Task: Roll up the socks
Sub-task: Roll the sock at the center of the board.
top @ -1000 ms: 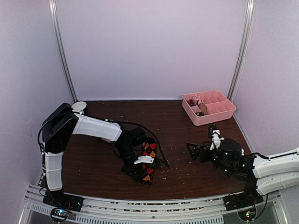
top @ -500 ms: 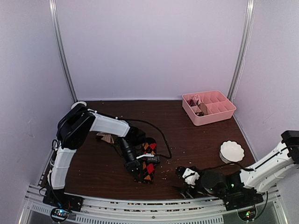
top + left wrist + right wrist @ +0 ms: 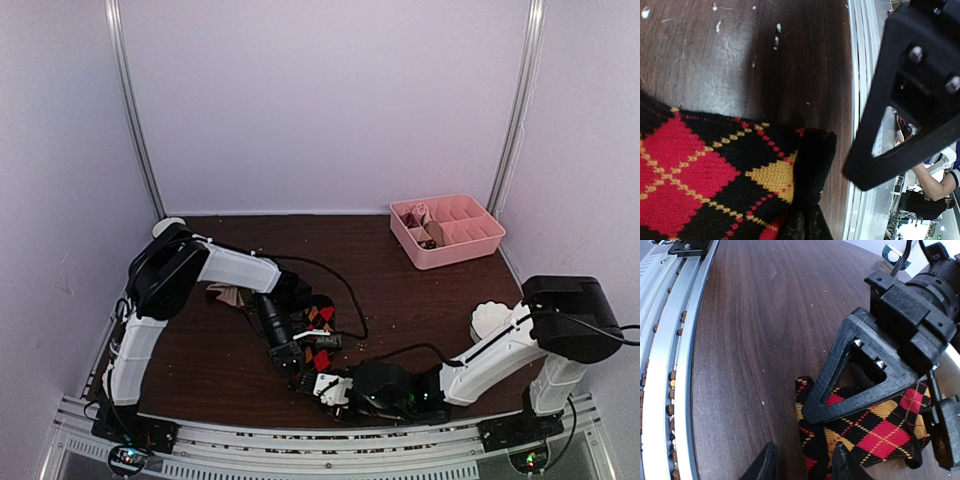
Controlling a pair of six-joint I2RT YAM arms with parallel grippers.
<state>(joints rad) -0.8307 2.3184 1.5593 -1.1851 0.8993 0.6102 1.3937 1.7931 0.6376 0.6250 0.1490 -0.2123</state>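
The black argyle sock (image 3: 319, 318) lies flat on the brown table, its red and orange diamonds filling the left wrist view (image 3: 690, 170). My left gripper (image 3: 807, 225) is shut on that sock's black edge near the table's front. My right gripper (image 3: 805, 467) comes in low from the front rail (image 3: 326, 386). Its fingers (image 3: 765, 466) stand apart, with the near corner of the argyle sock (image 3: 880, 427) between them. One left finger (image 3: 860, 385) presses on the sock just ahead. The beige sock (image 3: 228, 296) lies crumpled behind the left arm.
A pink divided tray (image 3: 447, 230) stands at the back right. A white bowl (image 3: 495, 320) sits at the right beside the right arm. The metal rail (image 3: 670, 365) runs along the table's near edge, with crumbs in its groove. A black cable (image 3: 345, 300) loops by the sock.
My right arm has swung from the table's right side to the front centre, uncovering the white bowl, and its jaws have narrowed. The left gripper has kept its hold on the argyle sock.
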